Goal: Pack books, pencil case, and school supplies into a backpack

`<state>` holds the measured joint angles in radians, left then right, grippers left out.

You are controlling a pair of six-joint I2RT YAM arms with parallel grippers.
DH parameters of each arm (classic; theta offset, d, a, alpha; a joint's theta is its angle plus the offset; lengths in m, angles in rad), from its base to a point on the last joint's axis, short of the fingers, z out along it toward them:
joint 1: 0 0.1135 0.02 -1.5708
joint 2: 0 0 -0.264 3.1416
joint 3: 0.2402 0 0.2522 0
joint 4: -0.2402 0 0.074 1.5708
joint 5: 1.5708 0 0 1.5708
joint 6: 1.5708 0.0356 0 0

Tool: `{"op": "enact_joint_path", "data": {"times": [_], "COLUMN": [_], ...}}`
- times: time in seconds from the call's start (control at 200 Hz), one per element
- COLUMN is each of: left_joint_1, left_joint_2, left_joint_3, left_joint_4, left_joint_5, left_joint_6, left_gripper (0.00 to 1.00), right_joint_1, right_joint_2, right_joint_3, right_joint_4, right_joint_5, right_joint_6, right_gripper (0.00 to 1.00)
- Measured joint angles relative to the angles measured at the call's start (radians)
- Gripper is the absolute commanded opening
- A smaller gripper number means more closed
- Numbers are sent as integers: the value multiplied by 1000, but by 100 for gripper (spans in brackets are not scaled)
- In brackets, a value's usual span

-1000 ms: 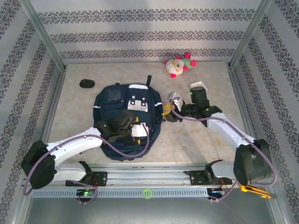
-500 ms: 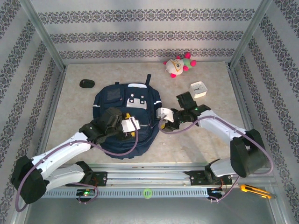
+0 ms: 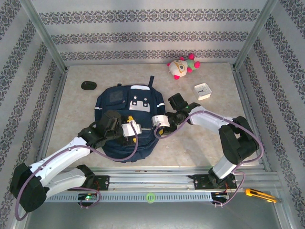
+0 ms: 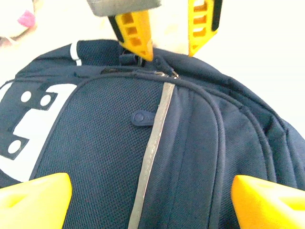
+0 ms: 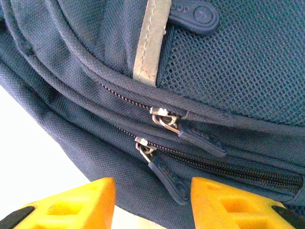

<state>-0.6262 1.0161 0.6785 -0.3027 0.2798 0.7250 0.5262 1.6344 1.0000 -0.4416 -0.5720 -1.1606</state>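
Note:
The navy backpack (image 3: 114,107) lies flat in the middle of the table with its zippers closed. My left gripper (image 3: 135,128) hovers over its front panel, yellow fingers (image 4: 33,195) spread wide and open beside a grey reflective stripe (image 4: 152,143). My right gripper (image 3: 157,125) is at the backpack's right edge, open. Its yellow fingers (image 5: 238,205) stand on either side of the lower zipper pull (image 5: 167,176) without touching it. A second zipper pull (image 5: 200,138) sits just above. The books, pencil case and school supplies are out of view.
A plush toy (image 3: 181,67) lies at the back. A square white clock (image 3: 202,90) stands right of the backpack and a black oval object (image 3: 88,85) sits at the back left. A yellow cutter (image 3: 259,194) rests by the front rail.
My right gripper has swung left from near the clock to the backpack's right edge, uncovering the clock. My left gripper has shifted slightly left over the backpack.

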Motion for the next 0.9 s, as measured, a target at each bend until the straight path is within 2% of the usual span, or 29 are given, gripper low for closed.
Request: {"op": "enact_joint_path", "data": {"times": [0.335,0.385,0.435,0.54,0.585,0.625,0.72,0.899], "left_joint_1": [-29,-36,-44,-56,-58,-61,-50,37], "left_joint_2": [169,186,201,228,232,230,195,17], "left_joint_3": [50,58,67,82,84,84,80,7], "left_joint_4": [4,5,9,27,27,27,36,118], "left_joint_5": [34,29,18,-21,-24,-21,16,130], "left_joint_6": [93,103,112,129,118,113,76,-35], "left_gripper": [88,86,77,47,29,20,15,6], "right_joint_1": [-8,-14,-19,-29,-36,-43,-63,-111], "right_joint_2": [0,0,0,-1,-2,-3,-10,-41], "right_joint_3": [0,0,0,0,0,0,0,0], "right_joint_4": [0,0,0,0,0,0,0,6], "right_joint_5": [-10,-14,-19,-27,-33,-39,-46,-96], "right_joint_6": [-6,-6,-6,-6,-6,-6,-5,13], "right_gripper": [46,46,46,46,47,46,47,47]}}
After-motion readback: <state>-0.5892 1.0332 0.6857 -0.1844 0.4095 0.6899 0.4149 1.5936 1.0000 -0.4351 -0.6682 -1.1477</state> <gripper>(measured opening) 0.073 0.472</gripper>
